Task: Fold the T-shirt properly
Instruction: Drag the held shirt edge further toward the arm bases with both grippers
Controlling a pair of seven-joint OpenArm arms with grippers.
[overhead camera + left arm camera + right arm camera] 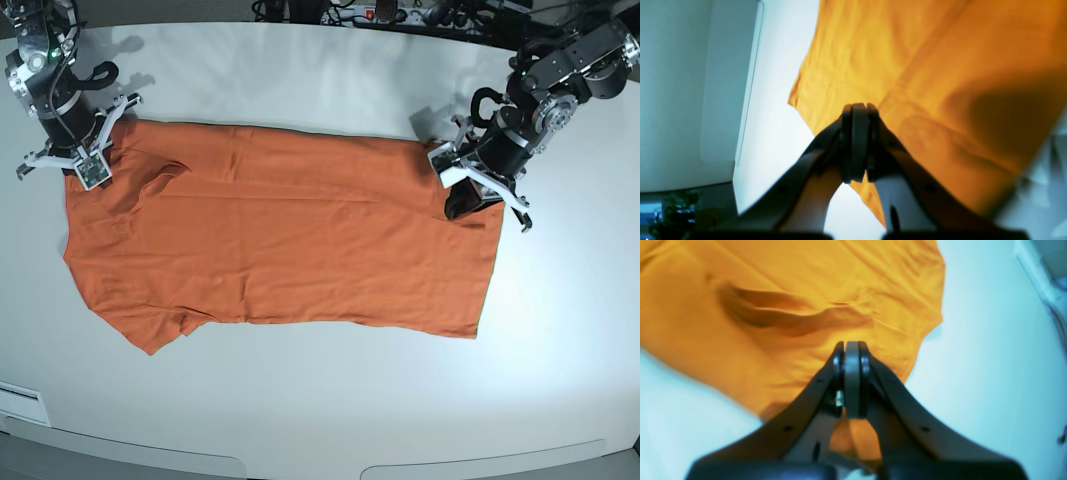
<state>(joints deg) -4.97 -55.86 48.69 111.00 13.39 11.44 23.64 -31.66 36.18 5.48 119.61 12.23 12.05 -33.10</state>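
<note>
- Closest to the left wrist camera, the left claw (858, 143) has its dark fingers pressed fully together, with orange cloth of the T-shirt (907, 66) directly behind and below the tips; it seems to pinch the edge of the cloth there.
- Beyond it, the shirt spreads up and right over the white bench (780, 116), one edge running diagonally.
- From the right wrist camera, the right claw (851, 380) is likewise closed tight, orange cloth showing between the finger bases; a raised fold crosses the shirt ahead.
- From the base camera, the T-shirt (280, 240) is spread out across the middle of the bench (320, 400), its far side held up by the two claws.
- Each claw sits at a far corner of the shirt: right claw (88, 165) at picture left, left claw (470, 195) at picture right.
</note>
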